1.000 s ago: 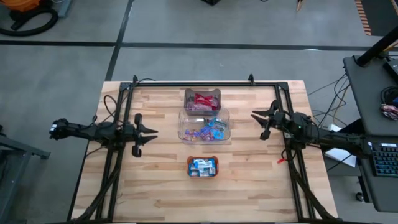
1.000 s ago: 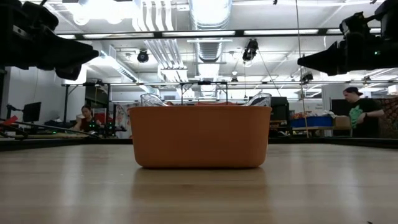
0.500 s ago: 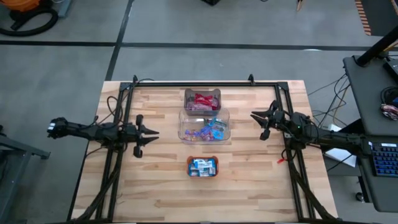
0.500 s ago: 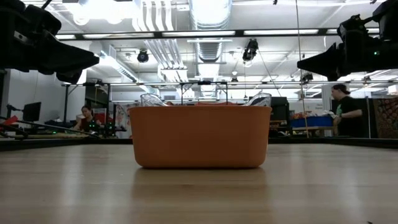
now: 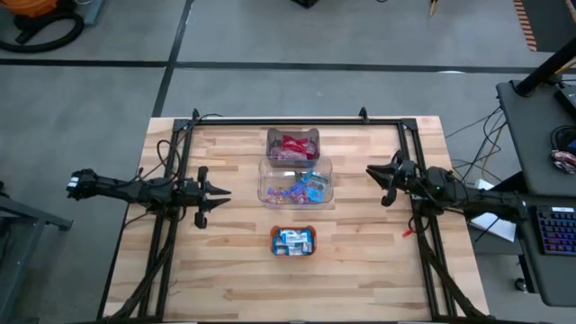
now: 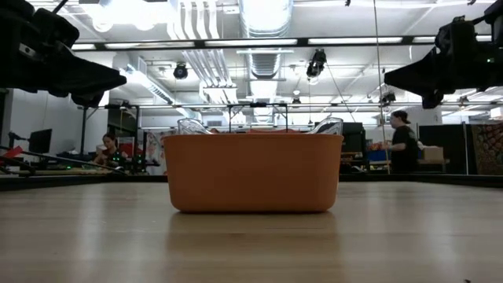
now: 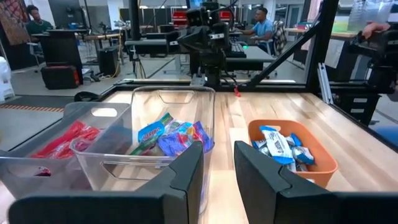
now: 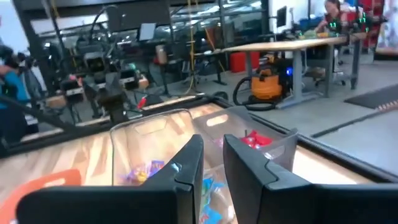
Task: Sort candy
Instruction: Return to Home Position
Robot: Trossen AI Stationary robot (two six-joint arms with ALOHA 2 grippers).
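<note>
**Op:** At the worktop's (image 5: 360,261) left edge, L gripper (image 5: 220,190) hung above the wood, fingers slightly apart, nothing in them. R gripper (image 5: 371,171) was near the right edge, likewise parted and empty.

**Sup:** Candy?

**Op:** All binned, down the worktop's middle. Red candy (image 5: 292,144) lay in the dark bin (image 5: 269,144) by the far edge. Purple/blue candy (image 5: 299,187) was in the clear bin (image 5: 263,180) mid-worktop. White-blue bars (image 5: 293,239) sat in the orange tray (image 5: 274,241) toward the front edge. I saw none loose.

**Sup:** Risks?

**Op:** Few, imo. Both arms pointed inward at the bins, so a low or wide swing going home could've clipped a wall and spilled sweets.

**Sup:** Surroundings?

**Op:** Pale wood planks w/ a black frame (image 5: 288,121) round the edges. Busy lab behind, w/ desks and a person (image 6: 405,141) standing.
</note>
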